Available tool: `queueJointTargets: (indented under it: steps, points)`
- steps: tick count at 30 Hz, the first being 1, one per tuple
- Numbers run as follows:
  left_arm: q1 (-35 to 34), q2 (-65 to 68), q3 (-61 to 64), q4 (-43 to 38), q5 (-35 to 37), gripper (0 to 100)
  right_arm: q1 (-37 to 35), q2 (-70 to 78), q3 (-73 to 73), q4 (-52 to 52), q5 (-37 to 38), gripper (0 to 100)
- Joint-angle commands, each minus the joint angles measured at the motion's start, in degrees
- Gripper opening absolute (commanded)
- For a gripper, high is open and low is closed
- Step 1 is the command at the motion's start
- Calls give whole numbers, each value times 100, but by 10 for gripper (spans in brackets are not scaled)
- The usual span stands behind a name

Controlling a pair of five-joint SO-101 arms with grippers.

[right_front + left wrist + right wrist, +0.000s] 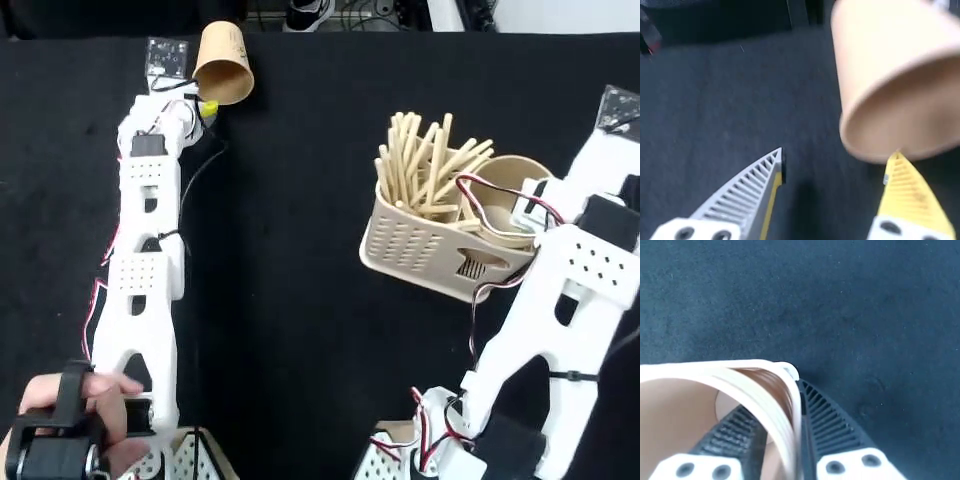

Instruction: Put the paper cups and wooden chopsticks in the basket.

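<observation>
A brown paper cup (222, 62) lies tilted at the table's far left edge, its mouth toward the arm. My left gripper (200, 105) sits just short of it and is open. In the left wrist view the cup (895, 75) hangs over the yellow fingertip (900, 175), not between the two fingers, and the left gripper (835, 165) holds nothing. The beige basket (420, 250) at mid right holds a bundle of wooden chopsticks (425, 165) and stacked paper cups (505, 185). My right gripper (785, 390) is shut on the stacked cups' rim (740, 372), one finger inside and one outside.
Black cloth (290, 250) covers the table, with open room between the left arm and the basket. Small circuit boards are mounted at the gripper end of each arm (166, 55) (620, 108). Loose wires run along both arms.
</observation>
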Motion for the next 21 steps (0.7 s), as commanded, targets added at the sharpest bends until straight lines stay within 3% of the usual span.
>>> queueJointTargets:
  steps: [1,5,11,21]
  points:
    - [-4,-114,-259,-668,193,318,-202,-40,-4,-211,0,14]
    - [22,-105,-259,-862,185,318,-202,-48,-22,-211,18,14]
    - [57,-114,435,-2110,158,317,-202,-48,-22,-211,26,14]
    - [330,-114,1376,-3886,-958,260,-202,-48,-4,-211,26,14]
